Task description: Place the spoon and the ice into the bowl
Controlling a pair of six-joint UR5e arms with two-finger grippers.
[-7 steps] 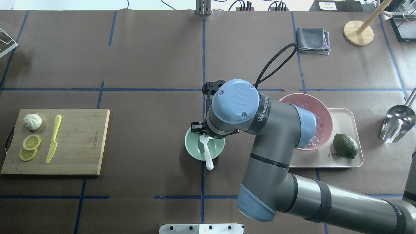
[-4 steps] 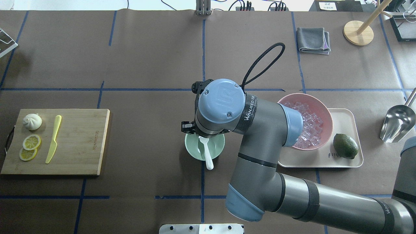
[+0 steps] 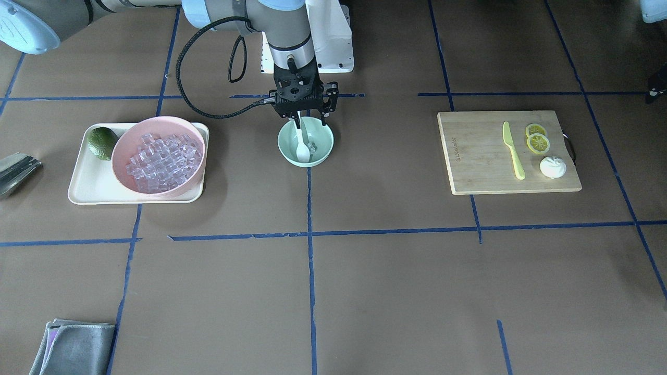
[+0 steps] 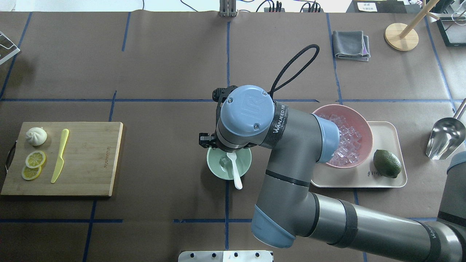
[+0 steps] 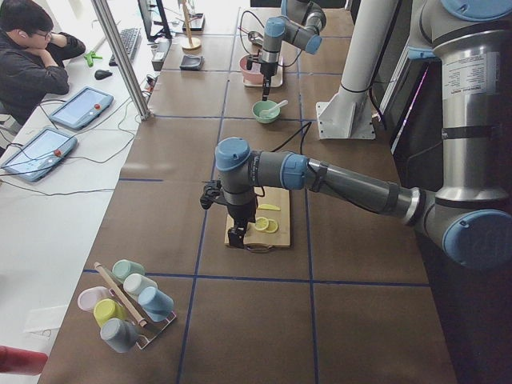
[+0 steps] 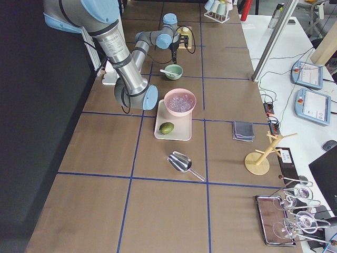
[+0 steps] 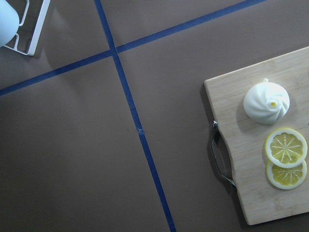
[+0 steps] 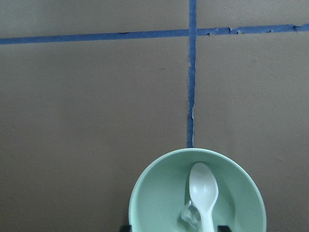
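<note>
Bowl (image 3: 286, 151) sits mid-counter on the centre tape line, nearer the robot-side edge than the operators' edge. Spoon (image 3: 303, 151) lies in it, scoop down toward the operators and handle leaning out over the robot-side rim. One ice cube (image 8: 190, 215) rests on the bowl floor, touching the spoon's neck. The rest of the ice (image 3: 159, 159) is heaped in the pink bowl (image 3: 121, 156). Right gripper (image 3: 305, 117) hangs just over the bowl's robot-side rim, jaws spread wide and holding nothing, with the spoon handle rising between them untouched. Left gripper (image 5: 234, 234) hovers beyond the board's handle end near the counter's left end. It shows only in the far side view, but its jaws stand wide open. Toward the right end, the pink bowl sits on a tray (image 3: 83, 187) with an avocado (image 3: 101, 142) beside it. A narrow strip of bare paper lies between tray and bowl. A metal scoop (image 4: 446, 138) lies beyond the tray at the right edge. Toward the left end, a broad bare stretch runs from the bowl to the board, which carries a knife (image 4: 60, 154), two lemon slices (image 4: 35, 159) and a bun (image 4: 36, 136). The operators' side of the bowl is open paper right out to that edge, with a folded cloth (image 4: 351, 44) and a wooden stand (image 4: 401, 36) off in the far right corner.
</note>
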